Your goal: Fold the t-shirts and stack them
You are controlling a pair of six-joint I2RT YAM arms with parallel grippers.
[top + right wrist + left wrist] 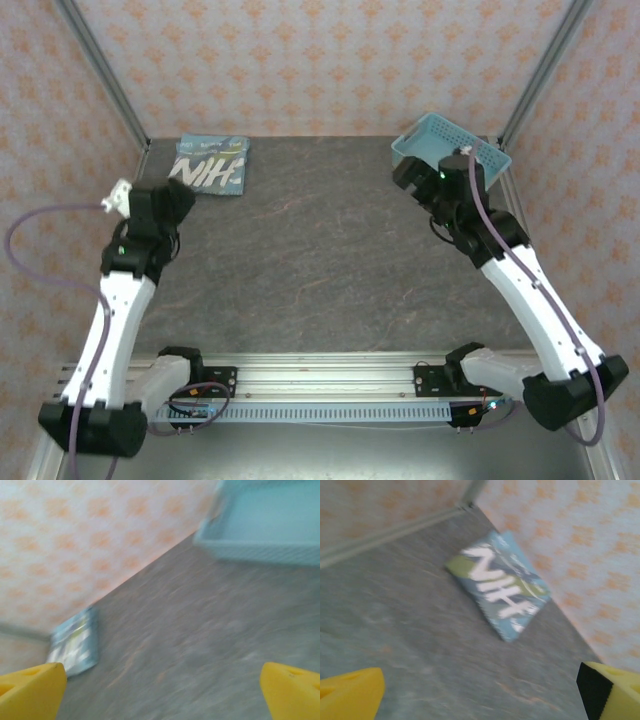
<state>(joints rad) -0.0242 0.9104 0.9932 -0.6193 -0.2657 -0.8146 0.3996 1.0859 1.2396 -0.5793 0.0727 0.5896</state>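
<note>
Saw the folded light blue cloth t-shirt with white block letters [212, 165] at the far left corner of the table [320, 260], near the spread, empty left end effector [480, 694]; well apart from the right end effector [162, 690], likewise spread.

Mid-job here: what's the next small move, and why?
Probably draw both grippers back toward the near edge, as the shirt is folded and placed. One folded shirt lies in the table's far left corner; the left gripper is open and empty, as is the right, which hovers beside the basket. The blurred wrist view doesn't settle what the basket holds.
</note>
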